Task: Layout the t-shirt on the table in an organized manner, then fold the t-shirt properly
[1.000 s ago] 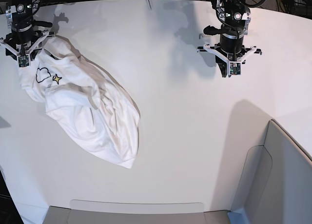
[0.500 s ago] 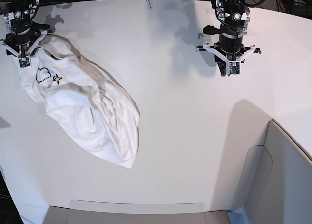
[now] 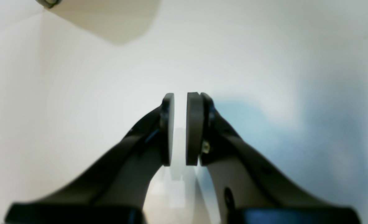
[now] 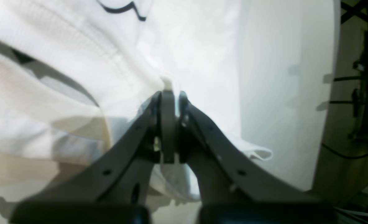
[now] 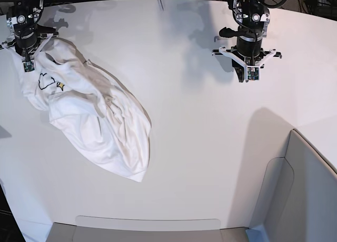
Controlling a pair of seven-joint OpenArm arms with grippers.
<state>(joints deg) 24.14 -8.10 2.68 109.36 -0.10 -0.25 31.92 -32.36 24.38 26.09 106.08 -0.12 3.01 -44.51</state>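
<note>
The white t-shirt (image 5: 100,121) lies crumpled in a long heap on the left of the white table (image 5: 200,147), with a cloud outline and yellow star (image 5: 50,82) showing near its top. My right gripper (image 5: 26,63) stands at the shirt's far left end, shut on a fold of its fabric. The right wrist view shows the pads (image 4: 168,124) pinched on white cloth (image 4: 78,77). My left gripper (image 5: 251,75) hovers over bare table at the far right, well away from the shirt. Its jaws (image 3: 180,96) are nearly together with nothing between them.
A grey panel (image 5: 308,189) rises at the right front corner, and a grey strip (image 5: 147,229) runs along the front edge. Cables and dark frame (image 4: 364,93) lie beyond the table's far edge behind the right arm.
My right gripper has closed on the shirt's top end and drawn it slightly back, leaving a fold over part of the cloud print. The left arm has not moved.
</note>
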